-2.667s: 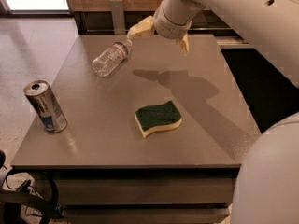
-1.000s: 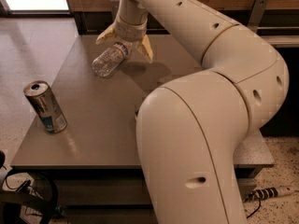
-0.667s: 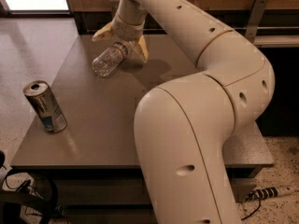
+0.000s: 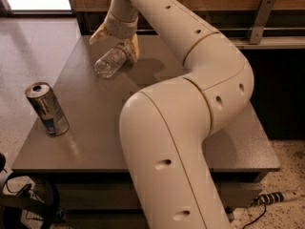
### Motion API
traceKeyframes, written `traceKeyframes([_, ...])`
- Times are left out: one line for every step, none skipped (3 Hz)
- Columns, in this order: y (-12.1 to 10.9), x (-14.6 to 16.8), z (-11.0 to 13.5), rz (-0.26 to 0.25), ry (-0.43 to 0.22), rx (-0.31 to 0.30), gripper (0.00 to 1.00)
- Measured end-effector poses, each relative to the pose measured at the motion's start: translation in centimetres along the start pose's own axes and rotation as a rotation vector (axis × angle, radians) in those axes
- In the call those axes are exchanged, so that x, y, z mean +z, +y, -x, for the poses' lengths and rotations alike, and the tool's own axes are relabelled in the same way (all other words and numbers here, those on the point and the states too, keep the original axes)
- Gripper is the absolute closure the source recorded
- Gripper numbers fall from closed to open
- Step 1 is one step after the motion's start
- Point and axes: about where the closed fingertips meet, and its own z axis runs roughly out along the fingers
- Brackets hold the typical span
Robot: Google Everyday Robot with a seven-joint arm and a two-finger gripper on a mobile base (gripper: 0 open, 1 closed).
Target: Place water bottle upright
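The water bottle (image 4: 109, 62) is clear ribbed plastic and lies on its side at the far left of the grey table (image 4: 90, 128), its base end pointing toward the front left. Its cap end is under my gripper (image 4: 115, 43). The gripper is open, with one tan finger (image 4: 97, 34) to the left of the bottle's neck and the other (image 4: 134, 48) to its right. The jaws straddle the neck end and are starting to close on it. My arm (image 4: 190, 80) reaches across the table from the front right.
A silver-and-blue drink can (image 4: 47, 109) stands upright near the table's left front edge. My arm's large links cover the middle and right of the table. A wooden wall and a shelf with a metal bracket (image 4: 259, 18) run behind the table. Cables lie on the floor.
The gripper has swung left from behind the table's middle and come down over the bottle's neck end. The arm now hides the green sponge. The bottle and the can have not moved.
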Motion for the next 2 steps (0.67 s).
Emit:
traceKeyframes([0.05,0.39,0.0,-0.002,0.004,-0.002,0.48])
traceKeyframes([0.03,0.69,-0.03,-0.004,0.007,-0.002,0.7])
